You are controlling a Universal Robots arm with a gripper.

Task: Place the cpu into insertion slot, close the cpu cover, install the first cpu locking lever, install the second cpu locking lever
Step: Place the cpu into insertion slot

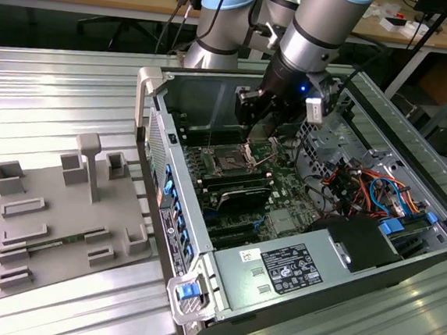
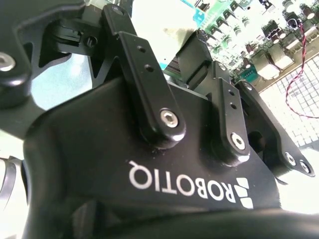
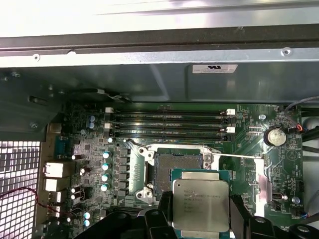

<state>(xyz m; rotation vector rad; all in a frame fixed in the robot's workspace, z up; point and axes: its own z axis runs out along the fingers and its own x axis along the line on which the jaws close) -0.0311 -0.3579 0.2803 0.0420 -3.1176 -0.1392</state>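
The cpu (image 3: 200,199) is pinched by two opposite edges in the pincer (image 3: 201,219) and appears to be held above the open insertion slot (image 3: 178,172), partly overlapping it, on the green board (image 3: 89,149) inside the computer case (image 1: 277,274). The chip is best kept level, squared to the socket rim and lowered straight, never slid. A thin lever rod (image 3: 239,157) lies along one side, and memory slots (image 3: 169,122) run just beyond.

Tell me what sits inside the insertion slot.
The slot looks empty: dark bare floor, no chip seated. In the first wrist view the cpu, held in front, hides one corner.
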